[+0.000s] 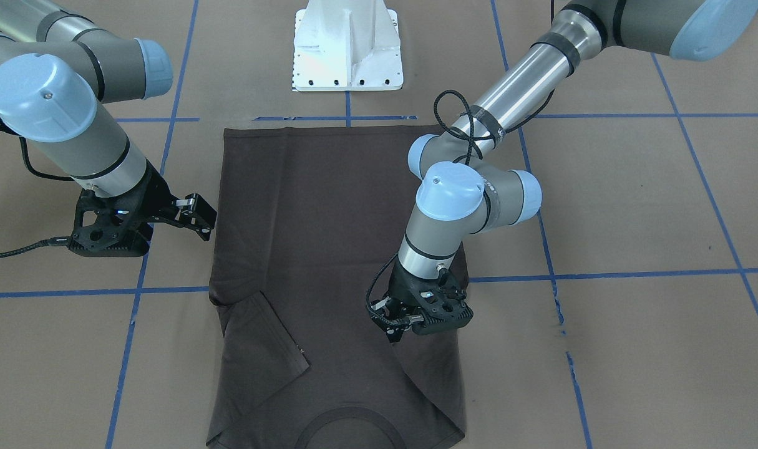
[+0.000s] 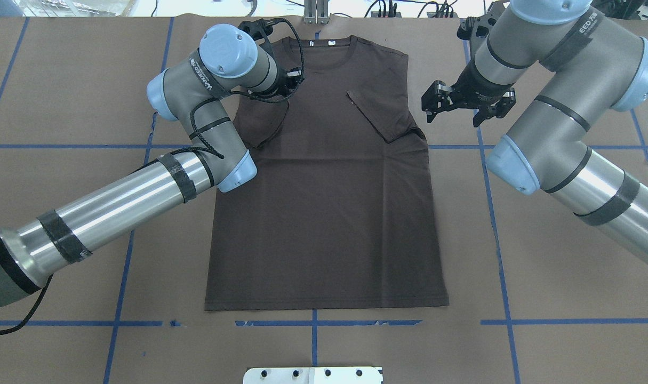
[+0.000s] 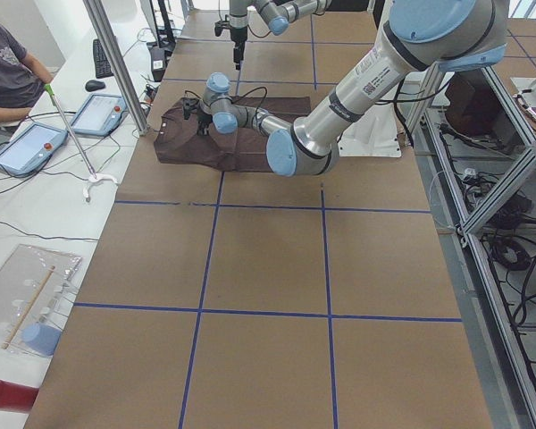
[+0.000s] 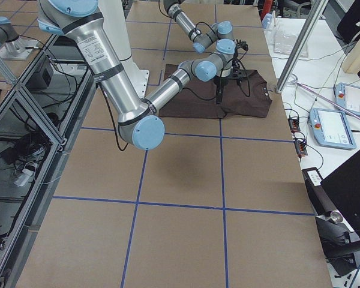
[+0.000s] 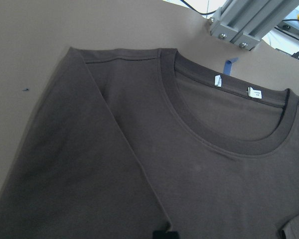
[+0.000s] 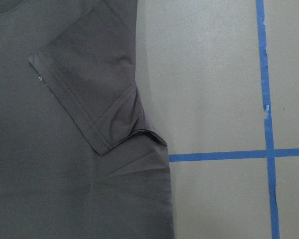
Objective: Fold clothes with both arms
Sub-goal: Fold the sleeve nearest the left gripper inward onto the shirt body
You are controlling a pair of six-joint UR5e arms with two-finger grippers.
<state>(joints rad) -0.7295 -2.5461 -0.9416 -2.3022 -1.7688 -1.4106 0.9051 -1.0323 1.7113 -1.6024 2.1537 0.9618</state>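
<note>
The dark brown T-shirt (image 2: pixel 324 213) lies flat on the brown table, its collar (image 2: pixel 318 45) on the far side from the robot. Both sleeves are turned inward onto the chest. My left gripper (image 1: pixel 394 330) is low over the shirt's left shoulder, and it looks shut on the corner of the folded left sleeve (image 2: pixel 265 125). In the left wrist view the collar (image 5: pixel 214 139) and the sleeve's edge fill the frame. My right gripper (image 2: pixel 436 104) hangs open beside the shirt's right edge, holding nothing. The right wrist view shows the folded right sleeve (image 6: pixel 89 84) lying flat.
The white pedestal (image 1: pixel 347 50) stands at the table's near edge by the shirt's hem. Blue tape lines (image 6: pixel 266 99) cross the brown table. An aluminium post (image 5: pixel 249 20) rises behind the collar. A person (image 3: pixel 4 71) sits at the side bench with tablets.
</note>
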